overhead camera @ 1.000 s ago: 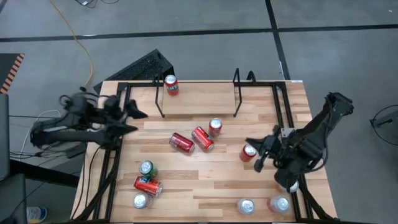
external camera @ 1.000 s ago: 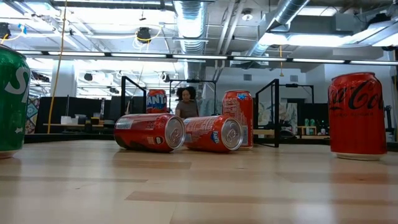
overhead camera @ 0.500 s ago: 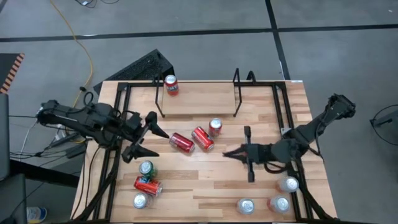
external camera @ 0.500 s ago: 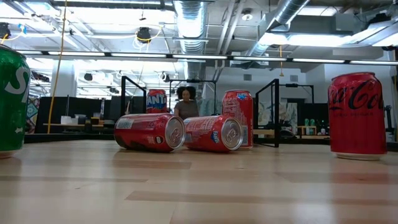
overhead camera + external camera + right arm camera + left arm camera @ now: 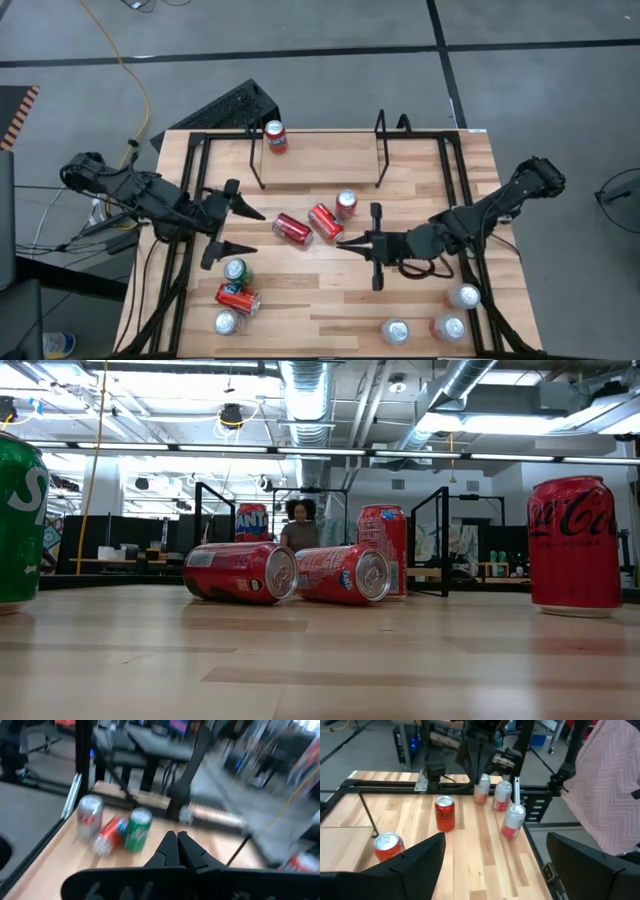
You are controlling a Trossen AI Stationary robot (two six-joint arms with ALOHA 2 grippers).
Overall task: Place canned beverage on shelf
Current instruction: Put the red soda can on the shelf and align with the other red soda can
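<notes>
Several beverage cans stand or lie on the wooden table. An orange can (image 5: 275, 136) stands upright in the far left corner of the black wire shelf (image 5: 380, 152). Two red cans (image 5: 292, 228) (image 5: 326, 222) lie on their sides mid-table, beside an upright can (image 5: 346, 205). My left gripper (image 5: 238, 229) hovers open above the table's left part, left of the lying cans, nothing between its fingers (image 5: 415, 865). My right gripper (image 5: 341, 243) is shut and points left, just near of the lying cans, and it holds nothing.
A green can (image 5: 236, 270), a lying red can (image 5: 238, 298) and a silver-topped can (image 5: 226, 322) sit near left. Three more cans (image 5: 396, 330) (image 5: 449, 328) (image 5: 463, 296) stand near right. A red cola can (image 5: 575, 545) stands upright. Black rails (image 5: 190, 240) edge the table.
My left gripper has swung from the table's left edge toward the near edge and the lying cans, rolling as it went. My right gripper has travelled from the right side toward the table's left and turned level. No can has moved.
</notes>
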